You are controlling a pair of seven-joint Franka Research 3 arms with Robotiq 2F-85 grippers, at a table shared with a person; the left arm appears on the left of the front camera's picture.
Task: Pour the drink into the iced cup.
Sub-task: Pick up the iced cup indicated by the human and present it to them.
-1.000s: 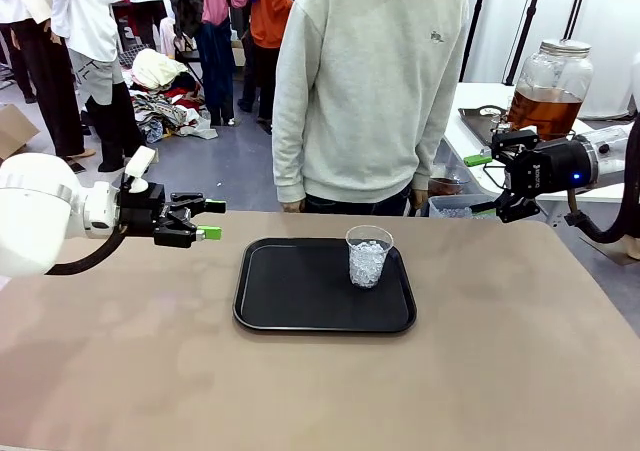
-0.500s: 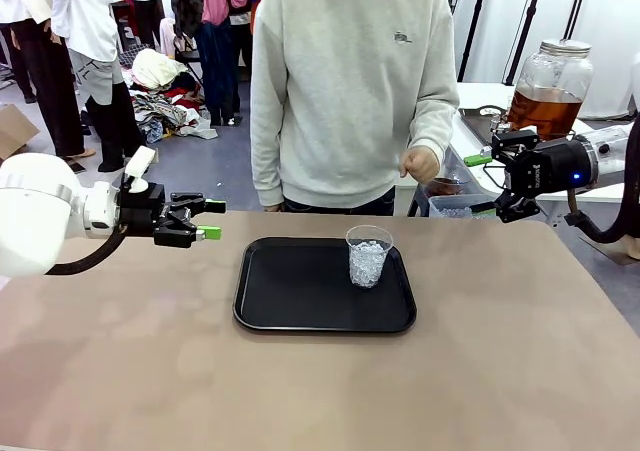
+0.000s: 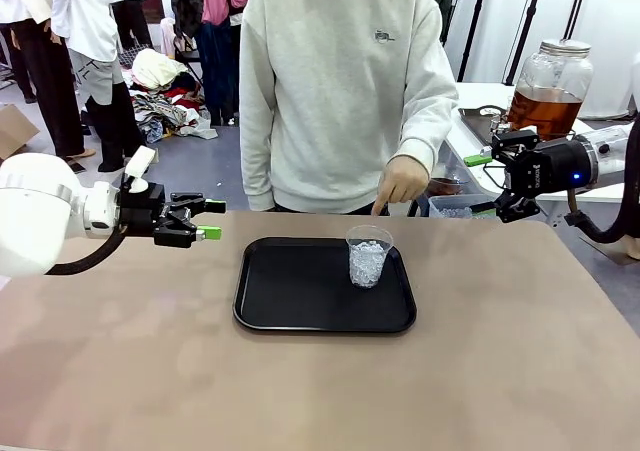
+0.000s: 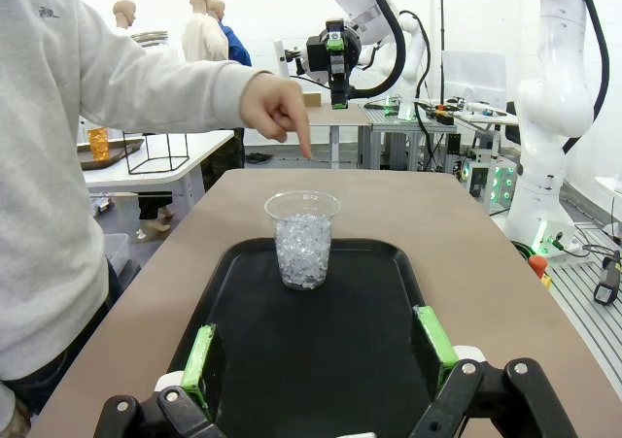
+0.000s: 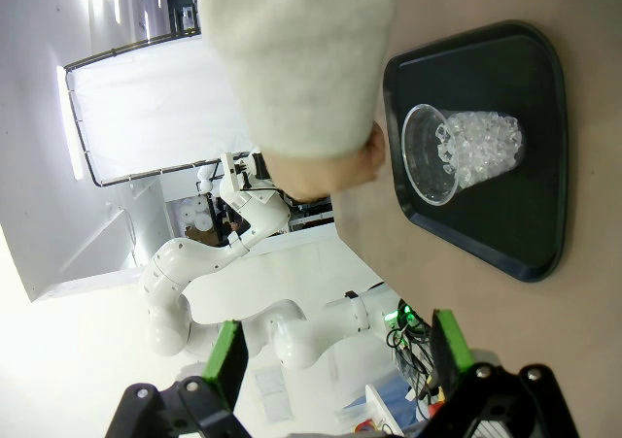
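A smooth, matt tan table (image 3: pixel 120 371) carries a black plastic tray (image 3: pixel 290 291) with a faint sheen. The clear, glossy plastic cup (image 3: pixel 370 241) holds glassy ice (image 3: pixel 367 264). A clear glass jar (image 3: pixel 550 76) of amber drink (image 3: pixel 545 111) has a dull metal lid (image 3: pixel 566 46). The person's pale grey sweatshirt (image 3: pixel 340 91) is soft cloth.

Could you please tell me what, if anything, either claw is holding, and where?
Nothing: the left claw and the right claw are both open and empty.

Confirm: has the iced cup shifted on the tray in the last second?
No. The iced cup stands where it was, near the far right corner of the black tray; the person's hand has come down pointing just behind it.
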